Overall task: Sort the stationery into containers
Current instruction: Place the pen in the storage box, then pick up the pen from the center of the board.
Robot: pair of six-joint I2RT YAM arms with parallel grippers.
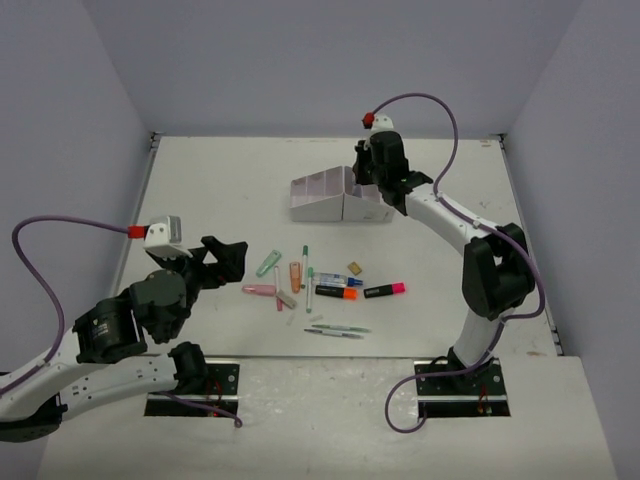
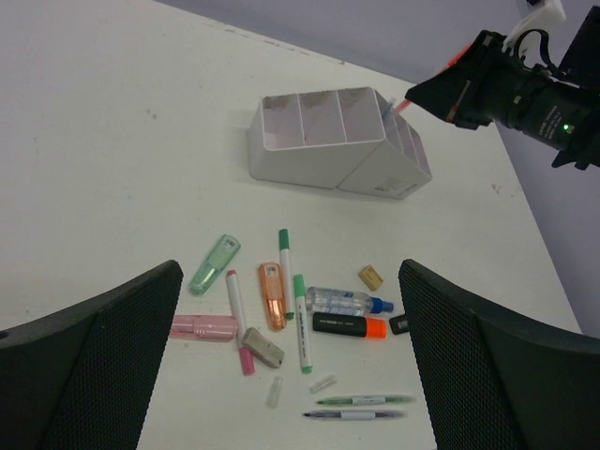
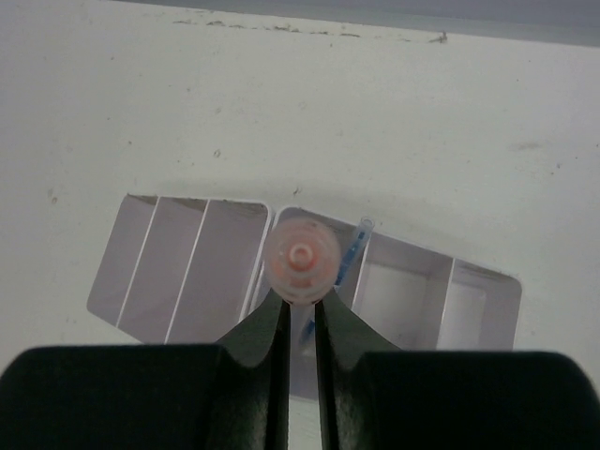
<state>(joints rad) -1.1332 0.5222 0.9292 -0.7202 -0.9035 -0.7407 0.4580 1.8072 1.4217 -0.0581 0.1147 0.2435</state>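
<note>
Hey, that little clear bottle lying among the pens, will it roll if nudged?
The bottle looks round and lies on its side, so it would probably roll. Its clear glossy body may slip. Being small, it is likely light.

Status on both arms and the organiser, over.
Left gripper open, short of the loose stationery. Right gripper shut on pink pen, over an organiser compartment. Blue pen already inside; nothing blocking.

Right tool (image 1: 372, 183) at organiser box (image 1: 320, 208); stationery (image 1: 310, 285) lies scattered nearby.
</note>
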